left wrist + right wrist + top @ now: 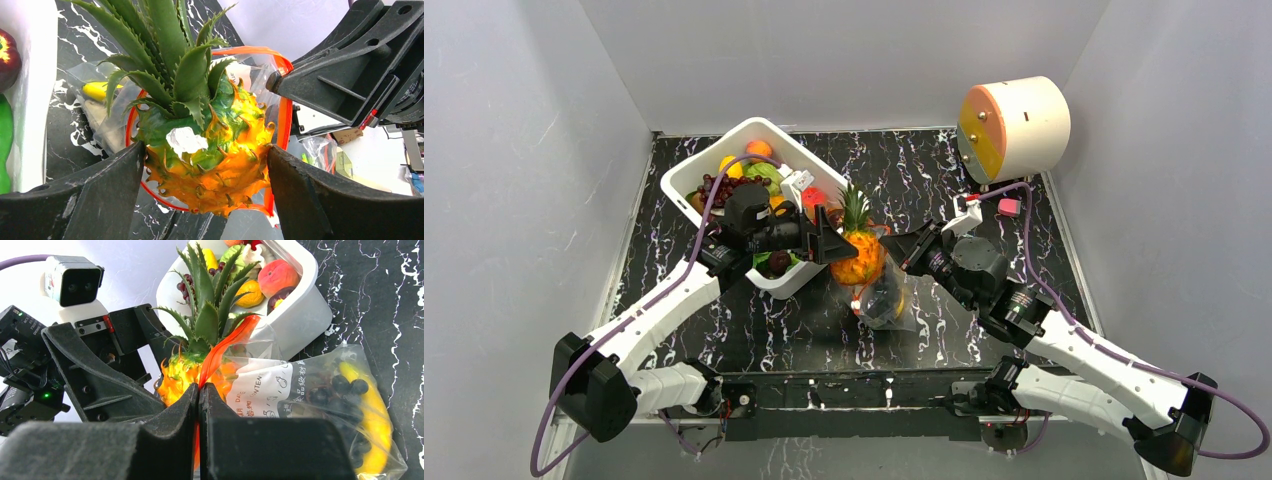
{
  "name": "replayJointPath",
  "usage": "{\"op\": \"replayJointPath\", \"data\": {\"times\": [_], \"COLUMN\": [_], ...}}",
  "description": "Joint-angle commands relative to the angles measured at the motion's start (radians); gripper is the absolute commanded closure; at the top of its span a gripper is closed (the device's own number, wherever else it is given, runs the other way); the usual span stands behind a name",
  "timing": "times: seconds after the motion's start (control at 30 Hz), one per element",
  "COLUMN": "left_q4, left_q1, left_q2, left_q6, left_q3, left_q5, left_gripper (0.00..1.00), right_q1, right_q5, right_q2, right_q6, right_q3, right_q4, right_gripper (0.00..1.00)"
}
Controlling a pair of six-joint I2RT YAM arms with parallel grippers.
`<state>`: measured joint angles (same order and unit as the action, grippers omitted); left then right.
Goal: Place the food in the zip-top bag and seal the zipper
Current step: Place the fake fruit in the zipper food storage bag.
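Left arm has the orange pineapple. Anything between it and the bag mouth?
Nothing visible. The orange plastic pineapple, held by the left gripper, sits right at the mouth of the clear zip-top bag, whose red zipper rim the right gripper pinches. The yellow banana and dark grapes lie deeper inside.

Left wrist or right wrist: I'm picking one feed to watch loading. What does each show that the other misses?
Left wrist only: the left fingers pressing both sides of the pineapple, and the zipper spread in an open loop. Right wrist only: grapes inside the bag, a peach in the tub. Both: the right fingers pinched shut on the zipper, pineapple, bag, banana inside it.
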<state>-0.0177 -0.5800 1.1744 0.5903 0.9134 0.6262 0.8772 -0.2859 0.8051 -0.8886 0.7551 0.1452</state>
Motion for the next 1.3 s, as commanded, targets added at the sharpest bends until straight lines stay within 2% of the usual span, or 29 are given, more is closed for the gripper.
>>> {"op": "replayJointPath", "data": {"times": [0.0,0.13,0.3,0.6,0.87,1.13,1.27], "left_q4": [-0.016,-0.012,-0.038,-0.391,-0.431,-0.489,-0.422], "left_q1": [-0.006,-0.006,-0.006,-0.008,-0.012,-0.018,-0.020], "left_q2": [-0.038,-0.034,-0.046,-0.157,-0.131,-0.177,-0.194], "left_q6": [-0.012,-0.030,-0.074,-0.088,-0.179,-0.259,-0.299], "left_q3": [-0.001,-0.006,-0.032,-0.227,-0.214,-0.272,-0.257], "left_q5": [0.041,0.073,0.158,0.184,0.134,0.167,0.164], "left_gripper": [0.26,0.31,0.33,0.34,0.34,0.18,0.12], "right_q1": [0.004,0.005,0.005,0.005,0.005,0.005,0.004], "right_q5": [-0.016,-0.035,-0.068,-0.024,0.003,-0.002,-0.005], "right_q2": [-0.022,-0.031,-0.034,-0.012,-0.015,-0.024,-0.029], "right_q6": [-0.002,0.010,0.017,-0.037,-0.060,-0.062,-0.064], "right_q3": [0.011,0.004,0.009,0.021,0.015,0.015,0.015], "right_q4": [-0.101,-0.102,-0.119,-0.144,-0.152,-0.148,-0.150], "right_gripper": [1.00,1.00,1.00,1.00,1.00,1.00,1.00]}}
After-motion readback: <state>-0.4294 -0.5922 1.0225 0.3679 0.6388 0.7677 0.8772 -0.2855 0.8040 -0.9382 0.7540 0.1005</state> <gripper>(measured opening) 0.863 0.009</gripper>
